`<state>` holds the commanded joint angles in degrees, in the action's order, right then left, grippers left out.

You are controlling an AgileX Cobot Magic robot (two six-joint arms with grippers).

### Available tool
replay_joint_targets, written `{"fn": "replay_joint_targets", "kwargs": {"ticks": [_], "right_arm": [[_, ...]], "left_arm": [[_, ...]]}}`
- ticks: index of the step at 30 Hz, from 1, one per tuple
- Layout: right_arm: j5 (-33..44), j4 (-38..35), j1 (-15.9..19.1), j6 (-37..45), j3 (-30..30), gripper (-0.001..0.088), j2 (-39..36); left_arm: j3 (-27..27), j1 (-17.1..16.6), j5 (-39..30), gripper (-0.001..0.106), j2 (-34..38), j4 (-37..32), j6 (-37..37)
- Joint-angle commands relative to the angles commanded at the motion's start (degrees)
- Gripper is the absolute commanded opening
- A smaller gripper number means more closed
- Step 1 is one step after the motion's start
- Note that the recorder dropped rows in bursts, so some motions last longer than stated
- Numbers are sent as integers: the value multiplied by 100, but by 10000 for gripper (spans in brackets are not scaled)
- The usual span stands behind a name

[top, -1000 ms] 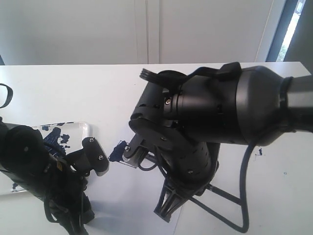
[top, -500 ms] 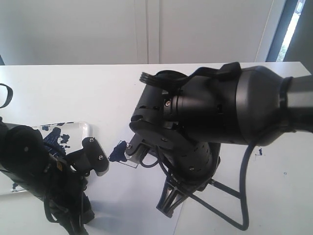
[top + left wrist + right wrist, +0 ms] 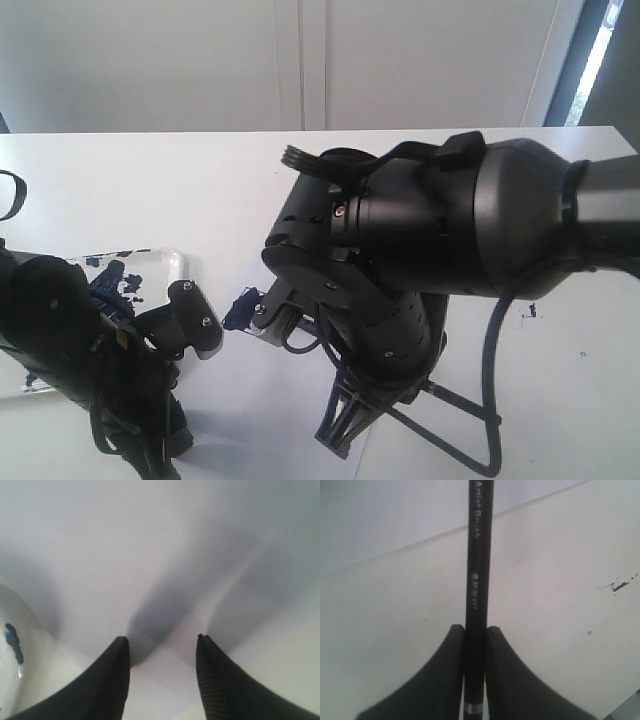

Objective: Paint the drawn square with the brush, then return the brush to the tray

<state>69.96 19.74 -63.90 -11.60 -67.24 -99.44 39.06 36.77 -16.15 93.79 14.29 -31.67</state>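
Note:
My right gripper (image 3: 475,630) is shut on the brush (image 3: 478,555), a thin black handle with white lettering that runs out past the fingertips. Its silvery band (image 3: 474,709) shows between the fingers; the bristles are hidden. In the exterior view the right arm (image 3: 430,240) hangs over the middle and covers part of the drawn square (image 3: 238,308), which shows blotchy navy paint. The tray (image 3: 172,262), smeared navy, lies left of the square. My left gripper (image 3: 162,639) stands open and empty over white surface beside the tray's rim (image 3: 12,680).
The left arm (image 3: 60,340) fills the lower left corner next to the tray. Black cables (image 3: 495,400) loop down from the right arm onto the table. Small dark paint marks (image 3: 528,310) dot the tabletop at the right. A pale wall stands behind the table.
The right arm's lower end swayed slightly right and back over the square. The grip on the brush is unchanged and the left arm is still.

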Motion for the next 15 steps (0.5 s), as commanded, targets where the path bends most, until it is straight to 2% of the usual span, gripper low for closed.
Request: {"fn": "replay_joint_targets", "kwargs": {"ticks": [6,15], "right_arm": [[0,-326,0,235,0,0,0],[0,-341,0,245,0,0,14]], "left_arm": [[0,0,0,478,0,0,0],[0,0,0,478,0,0,14]]}}
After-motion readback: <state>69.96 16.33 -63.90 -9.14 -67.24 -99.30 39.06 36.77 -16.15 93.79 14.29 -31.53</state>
